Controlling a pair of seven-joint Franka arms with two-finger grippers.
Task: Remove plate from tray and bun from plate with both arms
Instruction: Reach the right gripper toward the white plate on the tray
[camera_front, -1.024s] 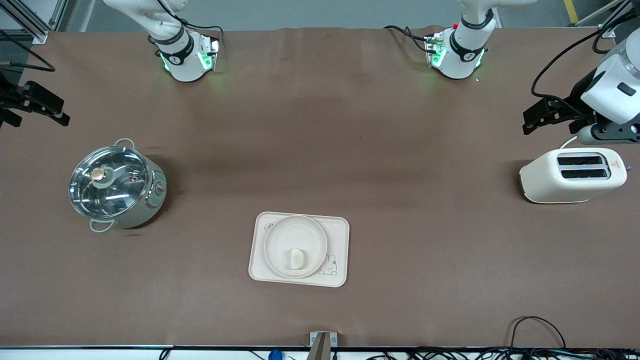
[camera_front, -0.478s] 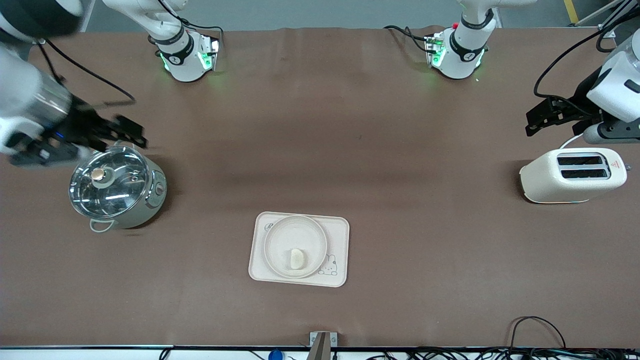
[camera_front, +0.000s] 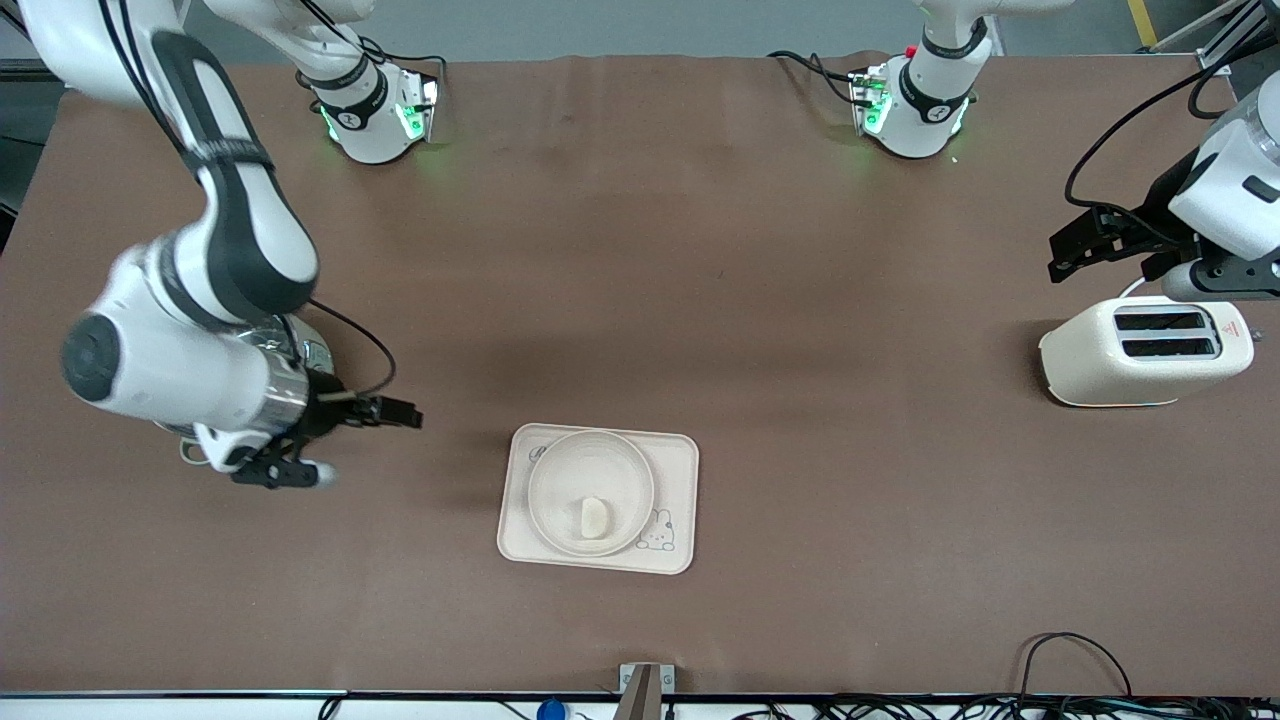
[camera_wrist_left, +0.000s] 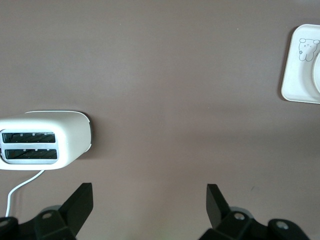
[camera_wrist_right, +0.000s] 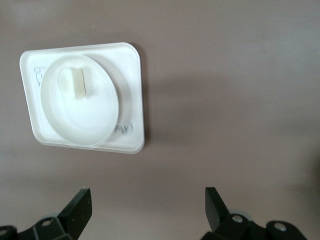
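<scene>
Near the front camera, at the middle of the table (camera_front: 700, 300), the tray (camera_front: 680, 470) lies flat with the plate (camera_front: 590, 470) resting on it, and the bun (camera_front: 594, 517) sits in the plate on the side nearer the camera, close to the rim. A small rabbit drawing marks the tray's corner just beside the plate (it shows in the left wrist view too, at the picture's edge). The right gripper (camera_front: 365, 440) hangs over bare table between the pot (camera_front: 310, 352) and the tray, toward the right arm's end of the table, its fingers spread wide with nothing between them; the right wrist view shows both fingertips (camera_wrist_right: 80, 210) well apart over brown table, with tray, plate and bun in sight ahead. The pot itself is mostly hidden under the right arm's wrist. The left gripper (camera_front: 1075, 250) hangs above the table at the left arm's end, just by the toaster (camera_front: 1080, 360), its fingers likewise wide apart and holding nothing, as the left wrist view shows. The toaster stands on the table with its two slots facing up and a white cord running from it. The arms' bases show green lights, farthest from the front camera.
</scene>
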